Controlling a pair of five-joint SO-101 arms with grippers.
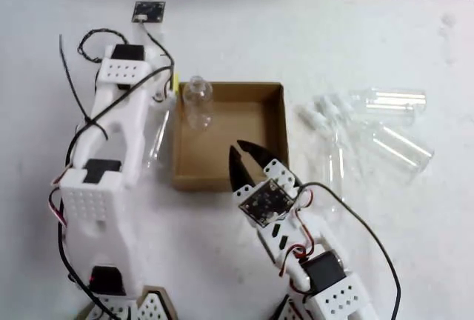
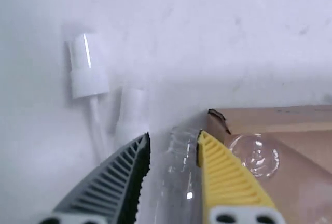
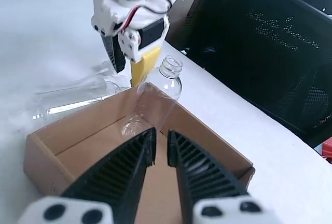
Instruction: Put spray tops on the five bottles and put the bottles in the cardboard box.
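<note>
A white tabletop (image 1: 311, 31) carries everything, and a black mesh chair (image 3: 270, 42) stands beyond its edge. The left arm (image 1: 111, 142) has its jaws, one grey and one yellow, parted narrowly astride a clear bottle (image 2: 179, 182). This bottle lies flat on the tabletop just outside the cardboard box (image 1: 280, 124). The yellow jaw rests against the bottle's neck, while a sliver of white shows on the grey side. Beyond the grey jaw's tip lies a spray top (image 2: 85, 73), with a second spray top (image 2: 132, 112) nearer that tip. The box's corner sits right beside the yellow jaw. Just past that corner a leaning bottle (image 1: 198, 101), uncapped, props against the box wall with its base inside. The right arm (image 1: 311, 261) has its black jaws hanging over the box, with a thin slit between them and nothing in it; the leaning bottle stands ahead of their tips. Well apart on the outer side of the right jaws, more clear bottles (image 1: 392, 101) and loose spray tops (image 1: 320, 116) lie on the tabletop.
</note>
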